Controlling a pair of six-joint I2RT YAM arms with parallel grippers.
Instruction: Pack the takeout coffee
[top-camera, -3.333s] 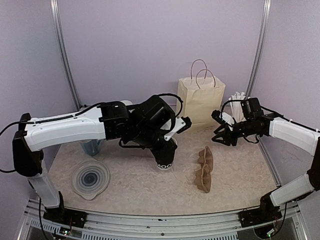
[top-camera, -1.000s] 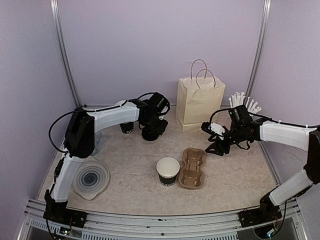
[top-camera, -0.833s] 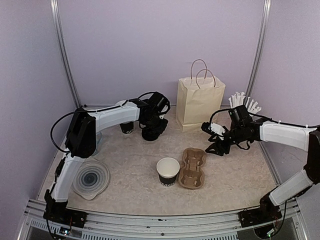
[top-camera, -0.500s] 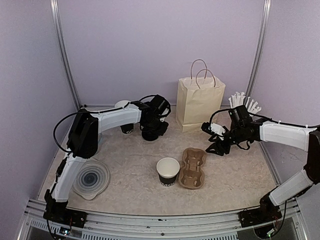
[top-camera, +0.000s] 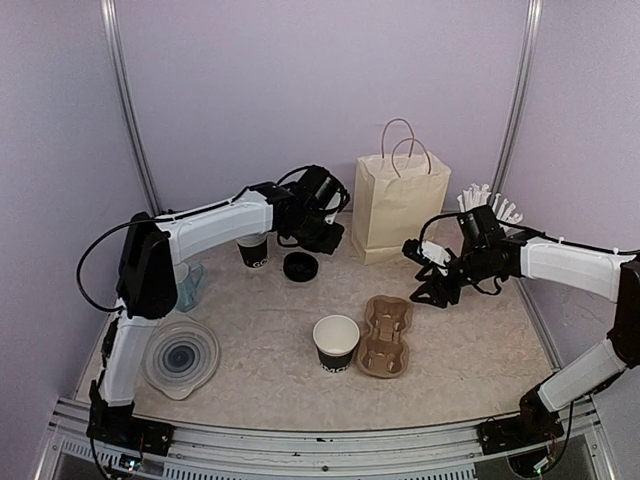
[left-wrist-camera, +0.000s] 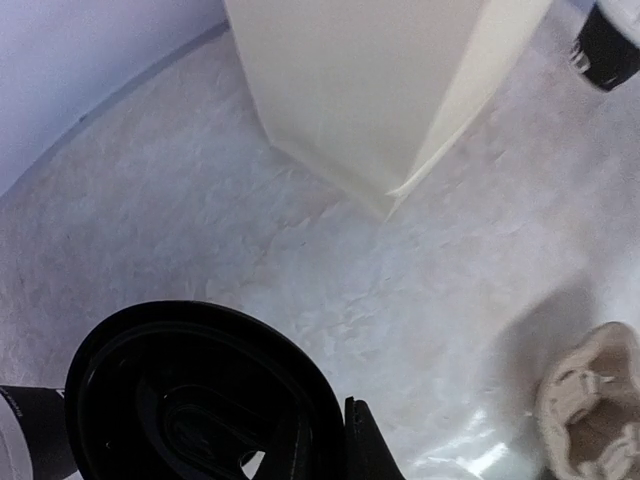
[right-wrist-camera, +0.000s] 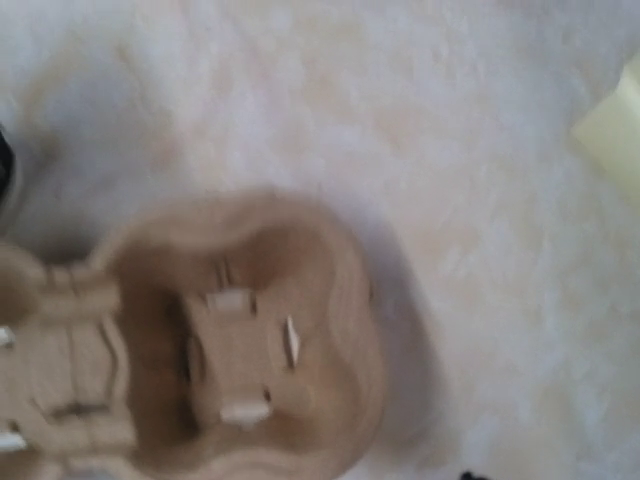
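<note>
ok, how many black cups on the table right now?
3: open cup left of the carrier tray; back-left cup, top hidden under the left arm; straw cup right of the bag. Nested cups may be hidden.

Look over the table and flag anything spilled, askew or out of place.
Nothing looks spilled or damaged. The open cup stands lidless beside the carrier tray, whose wells are empty, and a black lid lies alone on the table farther back, near the paper bag.
</note>
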